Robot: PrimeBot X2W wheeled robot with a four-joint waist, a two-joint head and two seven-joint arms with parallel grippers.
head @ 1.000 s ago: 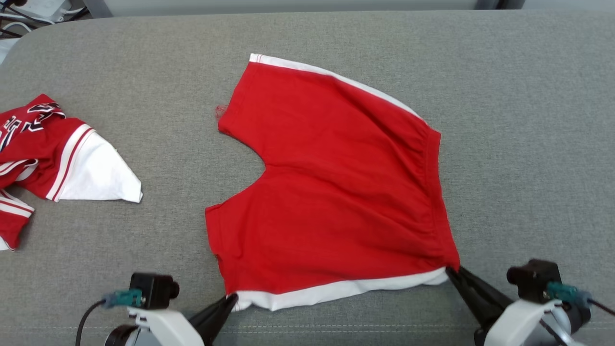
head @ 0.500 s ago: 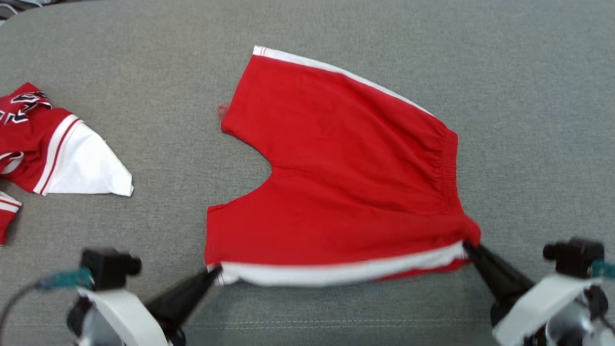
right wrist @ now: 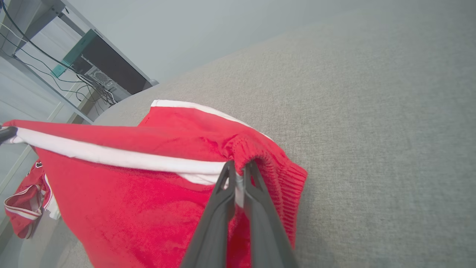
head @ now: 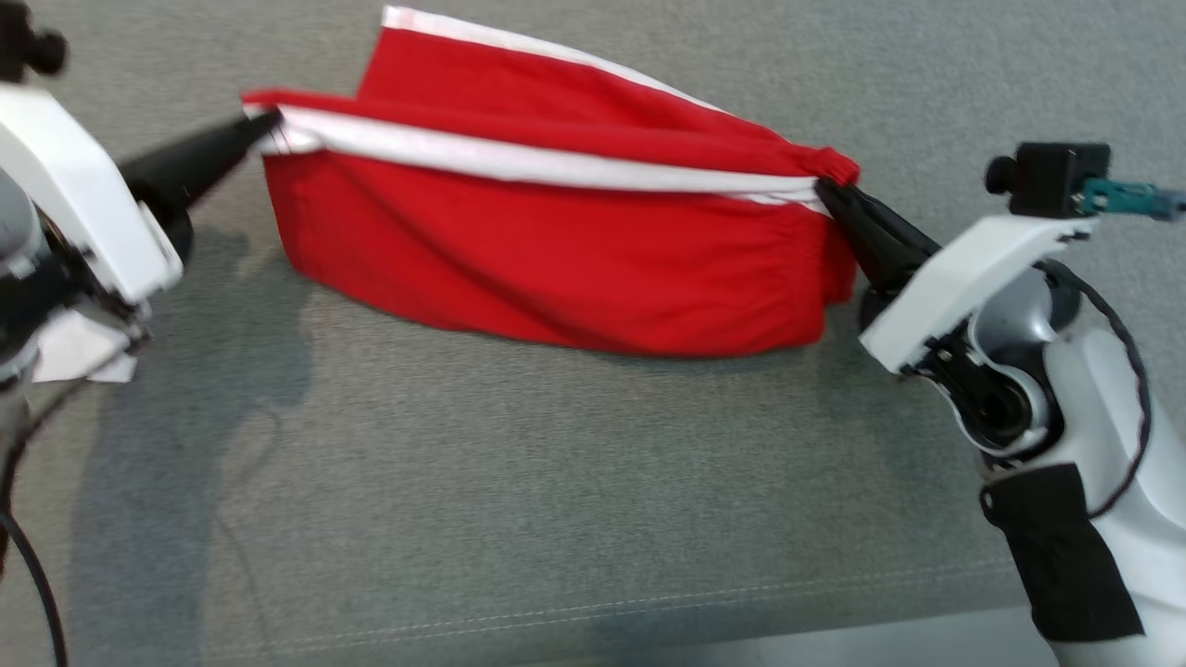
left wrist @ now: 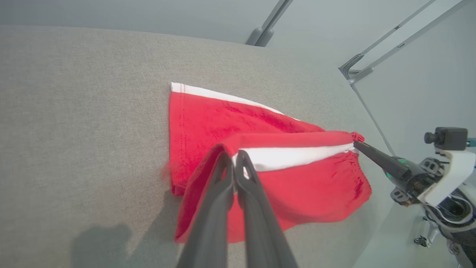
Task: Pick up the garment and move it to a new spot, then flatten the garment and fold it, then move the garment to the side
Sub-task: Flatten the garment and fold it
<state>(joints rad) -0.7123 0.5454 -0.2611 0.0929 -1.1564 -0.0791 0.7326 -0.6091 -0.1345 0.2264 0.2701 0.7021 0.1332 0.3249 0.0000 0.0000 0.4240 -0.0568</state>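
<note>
Left claw (head: 267, 122) and right claw (head: 826, 191) each clench a corner of the red garment's (head: 556, 259) white-striped edge, held above the grey tabletop (head: 556, 482). The far half lies flat. Open tabletop lies nearer; another red jersey (right wrist: 26, 203) sits well apart.

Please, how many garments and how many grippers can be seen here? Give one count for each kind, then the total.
Garments: 2 (red shorts, crumpled red-and-white garment)
Grippers: 2 (left gripper, right gripper, each shut on the shorts)
Total: 4
</note>
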